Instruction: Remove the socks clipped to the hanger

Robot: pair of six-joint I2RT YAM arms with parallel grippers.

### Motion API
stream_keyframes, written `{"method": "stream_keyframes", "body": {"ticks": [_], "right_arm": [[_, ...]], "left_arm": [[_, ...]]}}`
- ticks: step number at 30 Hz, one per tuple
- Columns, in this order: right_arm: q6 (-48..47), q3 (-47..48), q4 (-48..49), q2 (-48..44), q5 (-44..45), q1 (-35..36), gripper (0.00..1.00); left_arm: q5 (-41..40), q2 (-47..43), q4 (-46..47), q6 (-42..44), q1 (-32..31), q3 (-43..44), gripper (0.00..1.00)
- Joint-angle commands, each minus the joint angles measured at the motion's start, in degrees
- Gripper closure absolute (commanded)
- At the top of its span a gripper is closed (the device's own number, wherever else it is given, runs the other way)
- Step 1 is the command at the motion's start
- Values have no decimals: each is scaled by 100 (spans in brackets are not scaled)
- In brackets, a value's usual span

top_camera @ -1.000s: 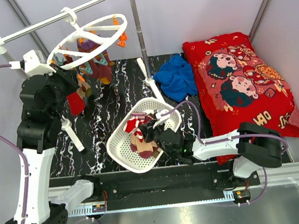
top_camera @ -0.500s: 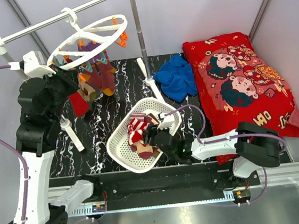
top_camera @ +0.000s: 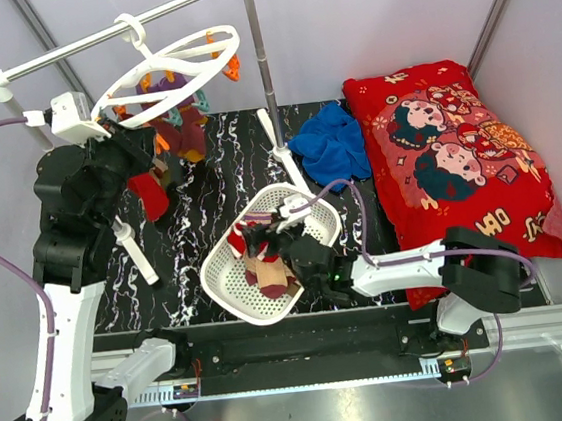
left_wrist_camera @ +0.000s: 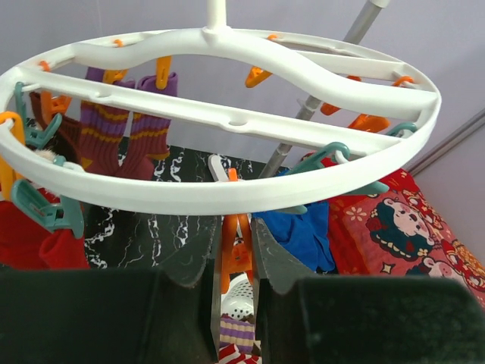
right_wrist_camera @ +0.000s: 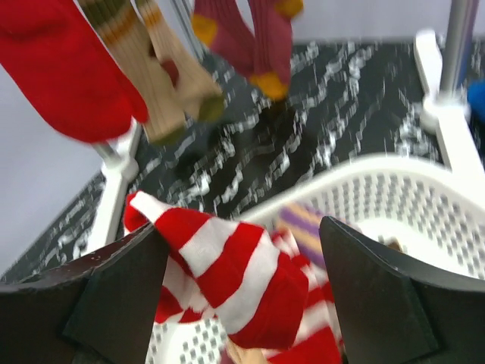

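Looking through the left wrist camera, I have my left claw point(left_wrist_camera: 235, 227) clenched on an orange clip point(left_wrist_camera: 236, 254) hanging under the near rim of the hanger point(left_wrist_camera: 189, 199), the clip pinched between both fingers. Two maroon striped socks point(left_wrist_camera: 125, 136) hang clipped at the ring's far left, apart from that claw, and a red sock point(left_wrist_camera: 30, 239) hangs nearer, at its left. My right claw point(right_wrist_camera: 241, 227) is released, fingers spread wide, low over the white basket point(right_wrist_camera: 424, 197) on the black marbled counter point(right_wrist_camera: 318, 114). A red-and-white striped sock point(right_wrist_camera: 227, 273) lies between and just under those fingers, draped across the basket's rim. Whether it touches either finger I cannot tell. Beyond it a tan sock point(right_wrist_camera: 163, 83) dangles above the counter.
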Motion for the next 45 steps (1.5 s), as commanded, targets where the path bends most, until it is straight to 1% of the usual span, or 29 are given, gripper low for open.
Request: {"method": "stream_keyframes", "body": {"ticks": [1,3,4,6,7,8,10,11,12,13,14,15,16,17,19,21,23,27,30,31,33,37,38,40,41,43,44,45], "right_arm": [[-1249,591,930,150,380,60,14],[-1162,390,1297,19,460,78,18],[-1109,163,1377,-165,434,78,21],[-855,56,1055,-377,399,113,23],[-715,29,800,-595,355,113,24],[-365,3,302,-719,250,131,24],[-38,-128,-123,-1070,-109,131,24],[259,-164,-551,-1159,-537,131,21],[341,-164,-851,-1221,-829,131,19],[411,27,-1237,-1291,-1441,122,17],[481,194,-2172,-1283,-1717,113,15],[586,387,-2669,-1266,-1920,122,11],[709,685,-3091,-1248,-2244,122,11],[789,766,-3626,-1283,-2429,122,10],[973,802,-3938,-1492,-2755,122,9],[1272,855,-4377,-1625,-2774,113,9],[1465,1004,-5017,-1705,-2651,113,10],[1563,1214,-5485,-1696,-2721,35,9],[1467,1539,-6144,-1460,-3247,-115,9],[1414,1601,-6285,-1320,-3649,-237,9],[1265,1768,-6663,-1222,-3793,-308,9],[738,1901,-6419,-1151,-3698,-335,9],[476,1944,-6166,-1116,-3619,-344,9],[237,2103,-5761,-942,-3295,-379,9],[-42,2147,-5167,-862,-3188,-440,9],[-360,2208,-4461,-556,-3091,-493,9],[-588,2252,-3666,-432,-3108,-572,9],[-669,2435,-3389,-143,-3117,-616,9]], "left_arm": [[418,-77,610,59,16,-73,83],[436,-68,610,59,16,-65,83],[436,-59,610,68,16,-65,83],[453,-51,610,76,16,-65,83],[453,-50,610,76,16,-73,83],[453,-50,610,76,16,-82,83],[462,-50,619,68,16,-65,83],[471,-50,619,76,16,-56,83],[471,-50,610,85,16,-65,83],[471,-59,593,94,16,-56,83],[462,-59,584,103,16,-47,83],[462,-68,584,103,16,-38,82],[462,-77,575,111,16,-38,82],[462,-77,566,120,16,-30,82],[453,-86,566,120,16,-21,82],[427,-103,549,129,16,-21,82],[427,-121,540,103,16,-38,82],[453,-103,540,85,16,-21,82],[453,-112,540,76,16,-3,81],[445,-112,540,85,16,-3,81],[418,-129,540,94,16,-3,81],[418,-130,549,77,16,-21,81],[427,-138,557,59,16,-29,81],[462,-138,636,-2,16,-108,81],[471,-156,689,-29,16,-143,81],[601,-173,768,-73,16,-223,81],[629,-165,786,-82,16,-223,80],[664,-165,795,-91,16,-223,80]]}}
